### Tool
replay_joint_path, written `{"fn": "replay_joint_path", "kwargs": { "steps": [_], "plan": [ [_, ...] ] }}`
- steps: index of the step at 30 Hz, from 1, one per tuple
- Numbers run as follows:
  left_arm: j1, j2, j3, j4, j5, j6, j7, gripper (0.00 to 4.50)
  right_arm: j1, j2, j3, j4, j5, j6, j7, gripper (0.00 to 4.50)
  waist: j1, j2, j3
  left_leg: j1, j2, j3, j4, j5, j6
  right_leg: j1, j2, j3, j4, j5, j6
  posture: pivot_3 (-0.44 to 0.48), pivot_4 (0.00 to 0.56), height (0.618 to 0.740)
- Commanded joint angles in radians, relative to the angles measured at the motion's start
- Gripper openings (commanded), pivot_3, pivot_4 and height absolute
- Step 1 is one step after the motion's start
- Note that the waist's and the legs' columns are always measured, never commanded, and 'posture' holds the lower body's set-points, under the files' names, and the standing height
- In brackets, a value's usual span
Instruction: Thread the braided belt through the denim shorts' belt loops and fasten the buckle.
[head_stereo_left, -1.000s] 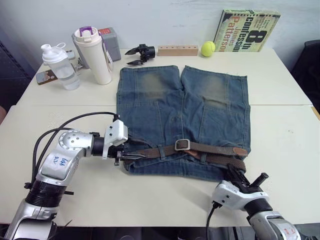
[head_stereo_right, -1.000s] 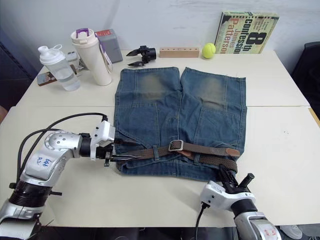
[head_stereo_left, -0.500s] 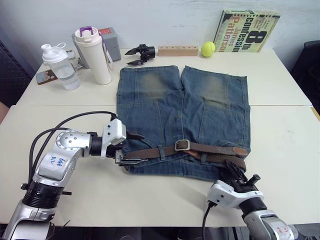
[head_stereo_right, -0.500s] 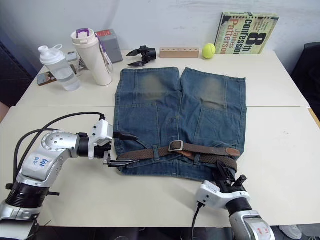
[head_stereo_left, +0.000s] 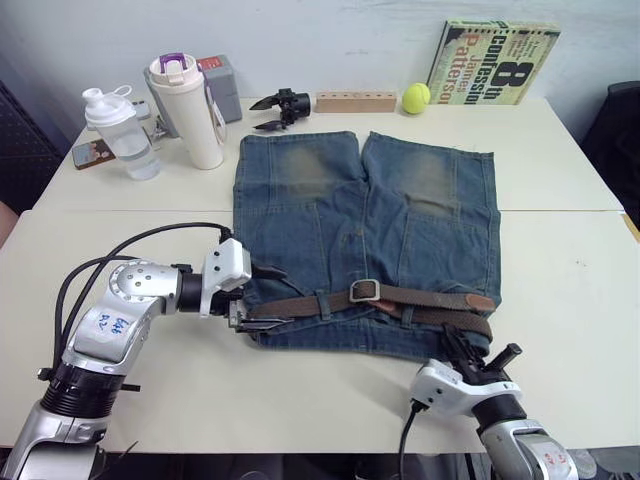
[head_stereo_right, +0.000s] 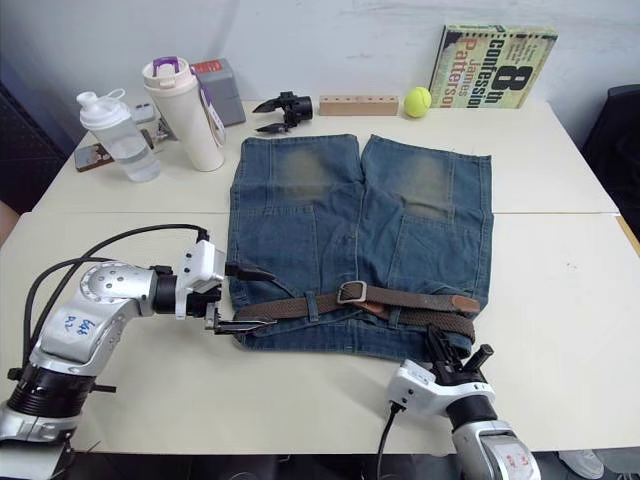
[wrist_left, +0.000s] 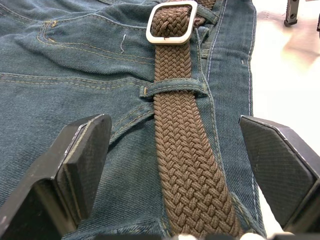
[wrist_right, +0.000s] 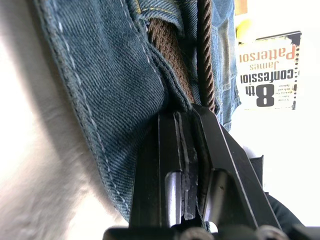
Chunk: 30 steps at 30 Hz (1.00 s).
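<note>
The denim shorts (head_stereo_left: 330, 220) lie flat on the table, waistband toward me. Along the waistband runs the braided belt (head_stereo_left: 420, 297), passing under a belt loop (wrist_left: 172, 89), and its buckle (head_stereo_left: 364, 290) sits near the middle with the strap through the frame. The tan tip (head_stereo_left: 480, 301) points right. My left gripper (head_stereo_left: 262, 297) is open at the waistband's left end, its fingers (wrist_left: 82, 160) on either side of the belt (wrist_left: 187, 165). At the waistband's right near corner, my right gripper (head_stereo_left: 462, 345) is shut on the denim's edge (wrist_right: 202, 60) beside the belt.
At the back left stand a clear shaker bottle (head_stereo_left: 120, 130), a white tumbler (head_stereo_left: 190, 110) and a phone (head_stereo_left: 92, 153). A spare black gripper (head_stereo_left: 280, 106), a wooden block (head_stereo_left: 355, 101), a tennis ball (head_stereo_left: 416, 96) and a book (head_stereo_left: 493, 60) line the far edge.
My left gripper's fingers have spread apart around the belt's left end since one second ago. The right gripper has shifted slightly left along the waistband's near edge.
</note>
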Motion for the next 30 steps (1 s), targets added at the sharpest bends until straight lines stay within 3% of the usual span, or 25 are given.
{"fn": "replay_joint_path", "kwargs": {
  "steps": [1,8,12,15,16,17,18,22,30],
  "plan": [
    [-0.044,0.019,-0.043,0.016,0.039,-0.039,-0.042,4.5,-0.012,0.019,0.023,0.008,-0.016,0.002,-0.018,0.03,0.0,0.0,0.0,0.0,0.0,0.0,0.0,0.0,0.0,0.0,0.0,0.0,0.0,0.0,0.0,0.0,0.15,0.657],
    [-0.126,0.015,-0.127,0.139,0.173,-0.086,-0.032,4.5,-0.02,0.053,0.057,-0.002,-0.037,0.017,-0.01,0.03,-0.006,-0.001,-0.001,0.0,0.001,0.004,0.0,0.0,-0.001,-0.002,0.001,0.0,0.001,0.0,-0.001,0.0,0.15,0.657],
    [-0.137,0.018,-0.132,0.157,0.164,-0.063,-0.064,4.5,-0.012,0.071,0.064,-0.013,-0.043,0.026,-0.013,0.03,-0.007,-0.002,-0.001,0.0,0.002,0.004,0.001,0.0,-0.001,-0.002,0.001,0.001,0.003,-0.001,-0.001,0.0,0.15,0.657],
    [-0.131,0.02,-0.129,0.153,0.164,-0.078,-0.081,3.83,-0.008,0.073,0.06,-0.015,-0.045,0.03,-0.013,0.0,-0.008,-0.002,-0.001,0.0,0.002,0.004,0.001,-0.001,-0.001,-0.002,0.001,0.002,0.003,-0.001,-0.002,0.0,0.15,0.657],
    [-0.129,0.019,-0.126,0.154,0.165,-0.082,-0.083,3.23,-0.008,0.074,0.06,-0.013,-0.046,0.031,-0.013,0.0,-0.008,-0.002,-0.001,0.0,0.002,0.004,0.001,-0.001,-0.001,-0.002,0.001,0.003,0.003,-0.001,-0.002,0.0,0.15,0.657],
    [-0.128,0.017,-0.123,0.154,0.165,-0.084,-0.084,3.23,-0.008,0.075,0.06,-0.012,-0.047,0.033,-0.013,0.0,-0.008,-0.002,-0.001,0.0,0.002,0.004,0.001,-0.001,-0.001,-0.002,0.001,0.003,0.003,-0.001,-0.002,0.0,0.15,0.657],
    [-0.124,0.014,-0.115,0.148,0.163,-0.079,-0.074,2.59,-0.009,0.074,0.063,-0.007,-0.046,0.032,-0.013,0.0,-0.008,-0.002,-0.001,0.0,0.002,0.004,0.001,-0.001,-0.002,-0.002,0.001,0.002,0.003,-0.001,-0.002,0.0,0.15,0.657],
    [-0.088,0.014,-0.092,0.107,0.217,-0.153,0.004,0.99,-0.016,0.079,0.07,0.006,-0.04,0.038,-0.009,0.0,-0.008,-0.002,-0.001,0.0,0.002,0.003,0.001,-0.001,-0.002,-0.002,0.001,0.003,0.003,-0.001,-0.002,0.0,0.15,0.657],
    [0.069,0.079,-0.07,-0.035,0.451,-0.387,0.207,0.99,-0.031,0.08,0.072,0.018,-0.011,0.055,0.006,0.0,-0.017,-0.005,-0.003,0.0,0.002,0.004,0.001,-0.001,-0.002,-0.006,0.0,0.005,0.007,-0.002,-0.002,0.0,0.15,0.657]
  ]
}}
